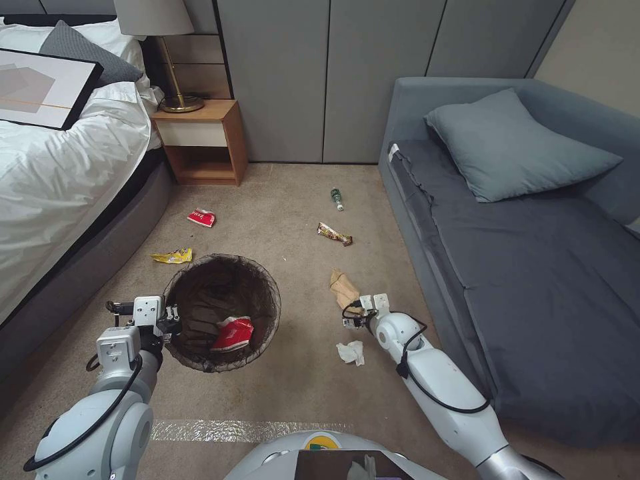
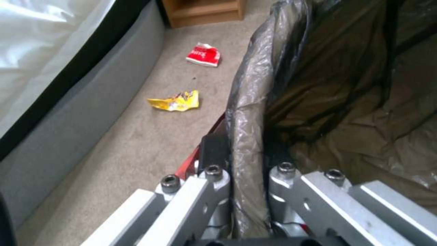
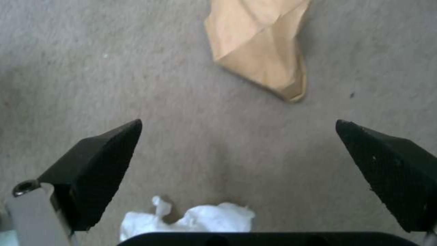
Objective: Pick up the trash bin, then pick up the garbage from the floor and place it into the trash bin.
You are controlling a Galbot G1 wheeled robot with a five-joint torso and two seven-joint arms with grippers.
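The left pincer [image 2: 248,171] is closed on the rim of the trash bin [image 1: 200,333], which hangs beside the bed and has one red wrapper [image 1: 233,333] inside. The right pincer [image 3: 239,150] is wide open above the carpet, between the brown paper bag [image 3: 262,48] and the white tissue [image 3: 196,220]. Both look light and soft, so I think a pinch across the crumpled middle holds best.
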